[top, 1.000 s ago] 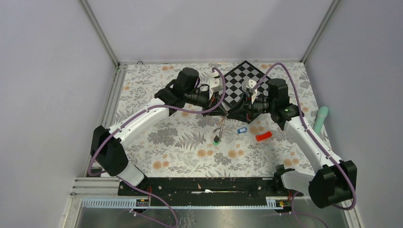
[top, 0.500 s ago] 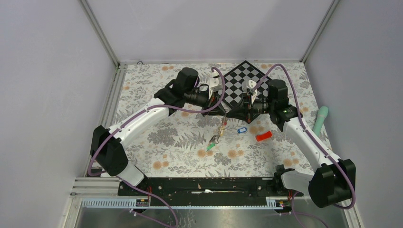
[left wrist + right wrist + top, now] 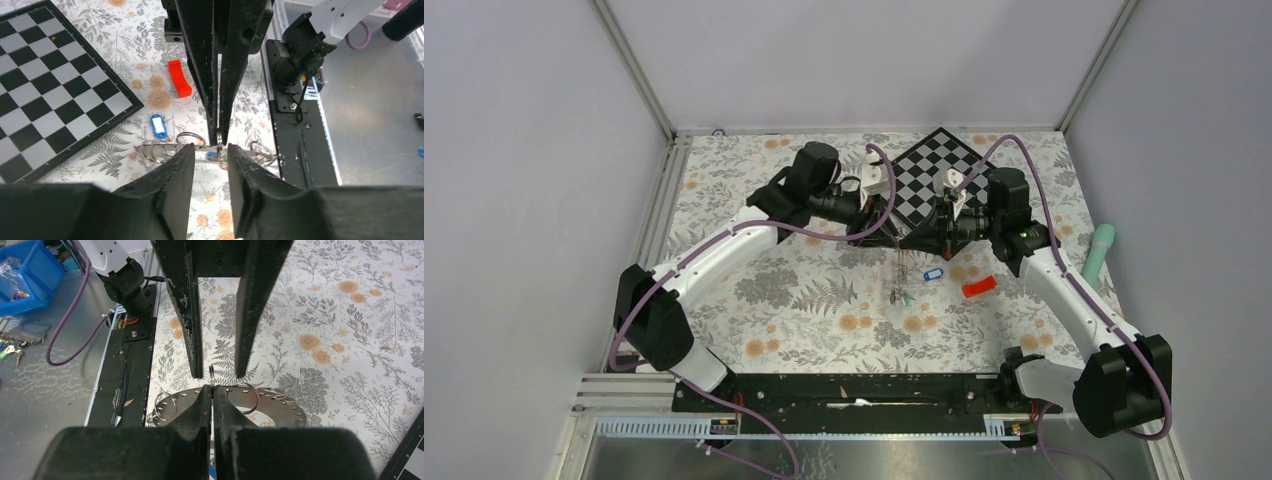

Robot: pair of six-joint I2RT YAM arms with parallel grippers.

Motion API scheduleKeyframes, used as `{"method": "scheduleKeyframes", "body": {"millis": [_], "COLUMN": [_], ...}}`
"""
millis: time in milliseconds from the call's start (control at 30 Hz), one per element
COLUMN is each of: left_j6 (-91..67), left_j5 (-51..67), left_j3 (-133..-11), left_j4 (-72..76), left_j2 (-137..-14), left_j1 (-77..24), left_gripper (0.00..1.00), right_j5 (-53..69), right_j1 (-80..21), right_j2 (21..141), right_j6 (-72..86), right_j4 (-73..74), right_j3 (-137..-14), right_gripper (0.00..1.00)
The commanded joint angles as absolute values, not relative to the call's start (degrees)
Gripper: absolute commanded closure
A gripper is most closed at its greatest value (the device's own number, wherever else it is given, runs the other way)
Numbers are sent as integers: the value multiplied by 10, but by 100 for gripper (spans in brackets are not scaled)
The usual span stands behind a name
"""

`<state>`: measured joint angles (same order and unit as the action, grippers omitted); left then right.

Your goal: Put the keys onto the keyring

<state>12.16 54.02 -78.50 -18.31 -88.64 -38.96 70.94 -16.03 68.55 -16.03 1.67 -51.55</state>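
right wrist | keyring: flat grey perforated metal | right tool clamps it

Keyring: dark grey flat metal ring, wide central hole, small holes round rim. Held off table, seen edge-on from top view. Several thin wire rings threaded through it; 1 stands edge-on, pinched in closed tips of right gripper.
Keys: bunch dangles under keyring, green tag lowest; other tags too small to tell.
1 blue-tag key: lies flat on table, loose, just right of bunch.
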Motion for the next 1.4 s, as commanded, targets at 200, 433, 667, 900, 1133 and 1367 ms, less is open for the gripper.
{"method": "scheduleKeyframes", "body": {"millis": [200,433,667,900,1133,1367], "left_j6": [200,124,93,85,83,81], "left_j5": [623,624,610,613,617,623], "left_j3": [-732,-706,-702,-709,-712,-719], "left_j4": [-143,-62,-30,-21,-20,-20], "left_j2": [-829,-826,-833,-841,-848,-859], "left_j1": [-345,-344,-345,-345,-351,-357], "left_gripper": [46,48,61,69,75,83], "right_j5": [765,737,721,719,718,718], "right_j1": [-157,-157,-158,-158,-157,-157], "right_j2": [695,717,720,721,723,720], "right_j6": [101,225,229,229,229,221], "right_j4": [-350,-497,-497,-498,-498,-489], "right_j3": [-458,-432,-426,-424,-421,-418], "right_gripper": [100,100,100,100,100,100]}}
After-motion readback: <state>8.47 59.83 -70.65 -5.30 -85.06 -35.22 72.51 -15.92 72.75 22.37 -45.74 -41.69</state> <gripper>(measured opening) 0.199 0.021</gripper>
